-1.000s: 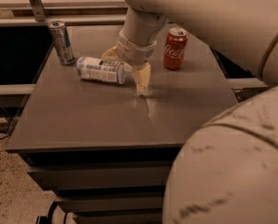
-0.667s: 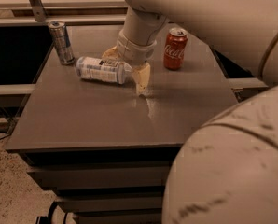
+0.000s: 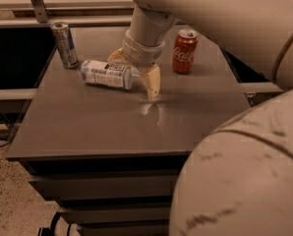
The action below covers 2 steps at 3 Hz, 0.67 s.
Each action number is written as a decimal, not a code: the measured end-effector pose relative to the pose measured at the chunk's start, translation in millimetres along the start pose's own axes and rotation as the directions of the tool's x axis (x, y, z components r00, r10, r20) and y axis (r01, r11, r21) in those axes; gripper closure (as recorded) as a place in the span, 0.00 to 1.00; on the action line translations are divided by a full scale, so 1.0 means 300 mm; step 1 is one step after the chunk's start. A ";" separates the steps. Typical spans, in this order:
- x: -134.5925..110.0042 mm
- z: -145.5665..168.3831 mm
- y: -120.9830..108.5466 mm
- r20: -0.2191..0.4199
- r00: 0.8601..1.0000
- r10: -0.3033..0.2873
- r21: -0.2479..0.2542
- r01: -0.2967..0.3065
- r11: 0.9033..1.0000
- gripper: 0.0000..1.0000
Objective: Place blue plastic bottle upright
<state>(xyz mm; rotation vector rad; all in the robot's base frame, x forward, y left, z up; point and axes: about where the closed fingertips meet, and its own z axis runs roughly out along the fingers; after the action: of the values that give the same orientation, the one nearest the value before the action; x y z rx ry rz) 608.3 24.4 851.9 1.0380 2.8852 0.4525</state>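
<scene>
Dark table (image 3: 87, 127) w/ blue plastic bottle (image 3: 104, 73) on its side; hand (image 3: 134, 75) splayed astride cap end.

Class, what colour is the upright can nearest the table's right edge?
Red can, white lettering; camera view. The gripper sits at the lying blue plastic bottle.

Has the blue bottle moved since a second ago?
No. The blue plastic bottle lies sideways, same gap to the silver can; the claw is at its cap end.
</scene>
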 end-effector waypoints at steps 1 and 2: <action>0.000 -0.001 0.000 0.000 1.000 0.000 0.000 0.000 1.000 0.00; -0.027 -0.015 0.033 -0.003 1.000 0.028 -0.026 -0.028 0.999 0.00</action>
<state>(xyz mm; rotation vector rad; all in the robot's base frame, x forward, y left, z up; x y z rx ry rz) 620.0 25.3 858.5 1.0760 2.8626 0.4915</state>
